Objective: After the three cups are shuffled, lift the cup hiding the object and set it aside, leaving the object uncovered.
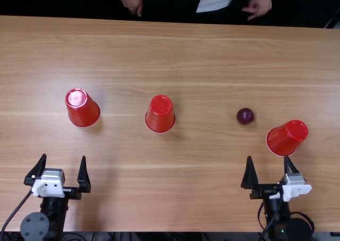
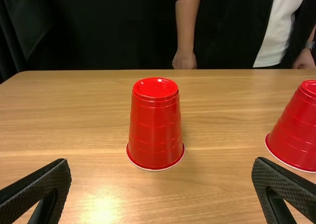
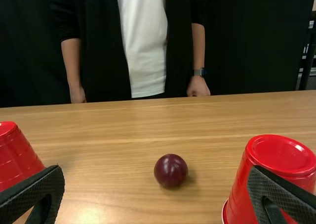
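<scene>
In the top view the dark red ball (image 1: pixel 245 116) lies bare on the wooden table (image 1: pixel 170 55), right of centre in the frame. Just to its lower right stands the right cup (image 1: pixel 287 137), mouth down, near the ball but apart from it. The middle cup (image 1: pixel 160 114) sits at the centre of the frame and the left cup (image 1: pixel 82 108) at the centre left, both also mouth down and well apart from each other. Going by this layout, the hiding cup appears to be already set aside and the task looks close to done.

The left gripper (image 1: pixel 63 161) hangs at the lower left of the frame, its fingers spread wide with nothing between them. The left cup stands beyond it, centred in the left wrist view (image 2: pixel 155 125). The right gripper (image 1: pixel 268 164) hangs at the lower right, likewise spread and empty. In the right wrist view one of its fingers overlaps the right cup (image 3: pixel 276 174), but whether it touches the cup cannot be told from these angles. In that view the ball (image 3: pixel 171 170) lies in the middle of the frame.

The cups look like thin plastic, which would be very light and springy. Their walls would likely buckle under a hard squeeze, and the smooth tapered sides could slip upward out of a loose one. A gentle pinch across the wall, toward the stiffer closed end, seems the safest hold. The ball is round and would probably roll at any nudge.
</scene>
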Motion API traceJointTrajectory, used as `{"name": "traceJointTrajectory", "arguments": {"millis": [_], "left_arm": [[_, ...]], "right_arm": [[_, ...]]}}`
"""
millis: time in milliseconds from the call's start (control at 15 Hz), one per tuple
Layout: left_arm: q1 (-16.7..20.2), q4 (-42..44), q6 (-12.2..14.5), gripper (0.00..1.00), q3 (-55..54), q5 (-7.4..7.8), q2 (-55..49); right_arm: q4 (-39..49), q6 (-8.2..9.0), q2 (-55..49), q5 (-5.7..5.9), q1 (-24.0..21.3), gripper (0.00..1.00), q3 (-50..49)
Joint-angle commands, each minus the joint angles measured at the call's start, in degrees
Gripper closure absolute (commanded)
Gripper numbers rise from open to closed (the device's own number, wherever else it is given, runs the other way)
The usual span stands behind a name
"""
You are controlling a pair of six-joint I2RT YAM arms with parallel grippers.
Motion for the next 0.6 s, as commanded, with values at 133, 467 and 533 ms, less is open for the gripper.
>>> {"name": "traceJointTrajectory", "arguments": {"millis": [133,467,533], "left_arm": [[-0.1,0.1,-0.1,0.00,-1.7,0.71,-0.6],[-0.2,0.1,0.2,0.00,-1.7,0.71,-0.6],[-0.2,0.1,0.2,0.00,-1.7,0.71,-0.6]], "right_arm": [[0.2,-0.30,-1.4,-0.45,-0.5,0.00,0.0],[0.2,-0.30,-1.4,-0.45,-0.5,0.00,0.0],[0.2,-0.30,-1.4,-0.45,-0.5,0.00,0.0]]}}
